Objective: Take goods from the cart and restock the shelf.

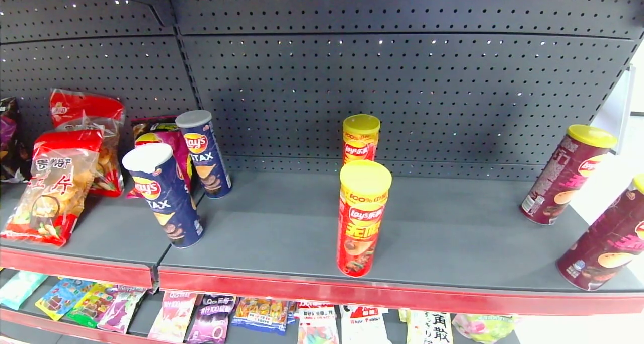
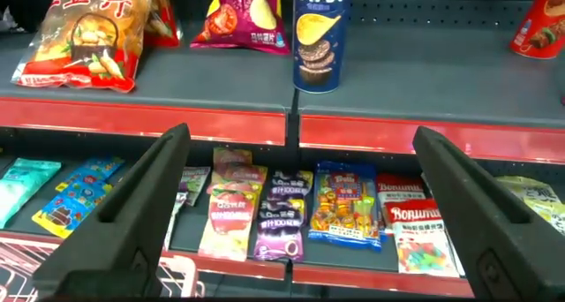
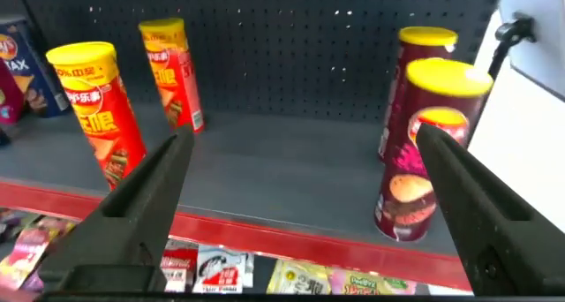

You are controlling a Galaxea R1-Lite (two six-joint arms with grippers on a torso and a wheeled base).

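Looks like the robot is between trips here. The left gripper (image 2: 302,132) is spread wide with nothing in it, hanging in front of the lower shelf's rack of small packets (image 2: 282,214). The right gripper (image 3: 305,132) is also wide open and empty, facing the right part of the shelf (image 1: 282,233).

As for stock, six chip cans stand upright on the shelf, in three front-and-back pairs:
- a front blue can (image 1: 163,195) and a back blue can (image 1: 205,154) on the left
- a front red can (image 1: 362,218) with a back red can (image 1: 360,139) behind it, around the middle
- two maroon cans (image 1: 566,175) at the right end

Snack bags (image 1: 55,188) sit further left.

So the shelf is partly stocked, if that's the robot's doing, which can't be told from this. There are big bare stretches between the pairs, so plenty is probably left to fill. A bit of wire grid (image 2: 181,275) low down by the left gripper might be the cart, but it's hard to tell. No goods in it can be made out, so there's no saying how much is left. Best guess for the next job is going back to the cart for another can.
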